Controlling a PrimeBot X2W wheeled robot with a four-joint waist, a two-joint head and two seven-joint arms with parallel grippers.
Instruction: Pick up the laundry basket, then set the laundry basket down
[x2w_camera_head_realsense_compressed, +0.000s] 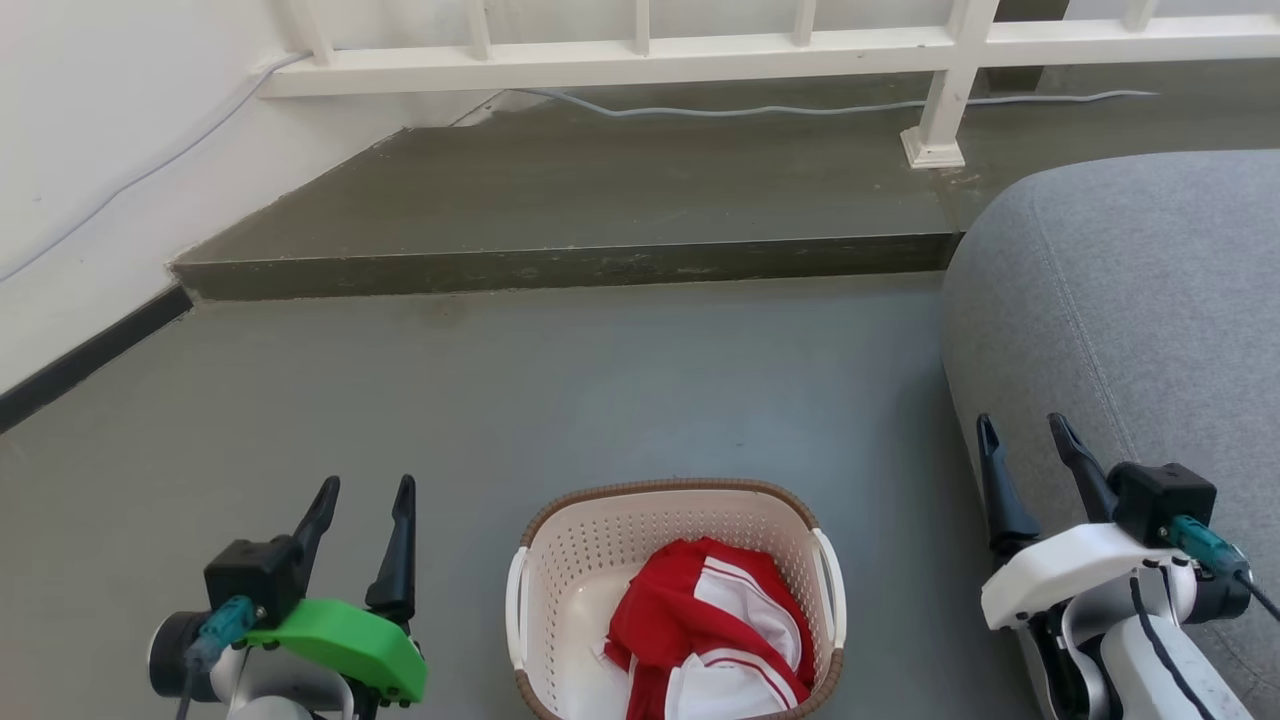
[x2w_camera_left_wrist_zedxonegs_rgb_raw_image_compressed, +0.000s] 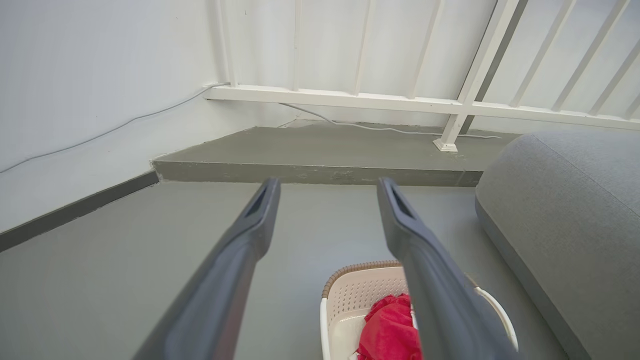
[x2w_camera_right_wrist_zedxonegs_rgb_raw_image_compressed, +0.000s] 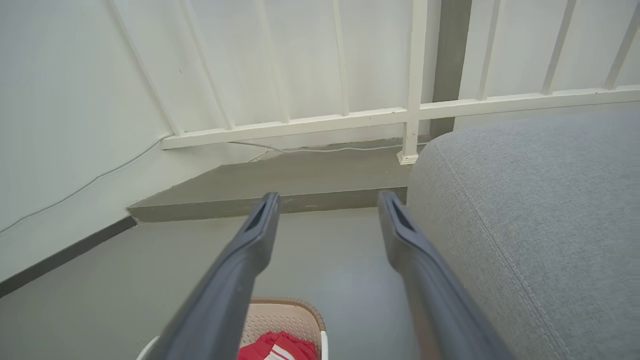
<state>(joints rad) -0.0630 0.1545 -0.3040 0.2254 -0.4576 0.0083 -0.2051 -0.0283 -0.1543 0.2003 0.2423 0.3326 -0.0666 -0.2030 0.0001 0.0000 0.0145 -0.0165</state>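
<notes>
Head view, pickup not yet begun: the basket (x2w_camera_head_realsense_compressed: 650, 530) sits on the floor (x2w_camera_head_realsense_compressed: 600, 380), low and central between the two arms, with a red-and-white garment (x2w_camera_head_realsense_compressed: 715, 630) heaped inside. Its near rim is cut off by the bottom edge.

The left end effector (x2w_camera_head_realsense_compressed: 367, 488) hangs off to the basket's left and the right end effector (x2w_camera_head_realsense_compressed: 1022, 425) to its right. Both have their fingers spread and empty, and both are well apart from the rim. The right one is in front of the grey sofa (x2w_camera_head_realsense_compressed: 1130, 300).

The step in hand looks to be the approach. Done well, each arm would drop and swing inward to its own side, the left to the left handle (x2w_camera_head_realsense_compressed: 514, 605) and the right to the right handle (x2w_camera_head_realsense_compressed: 833, 585). The fingers should straddle the white loops rather than press on the perforated wall.

Closing both sides together should keep the basket from skidding on the smooth floor. An even, level lift matters because the garment lies toward the right and near side, so the load may pull unevenly. The right arm has little room beside the sofa and is best brought straight inward. The set-down spot should be flat floor, short of the step (x2w_camera_head_realsense_compressed: 560, 265).
</notes>
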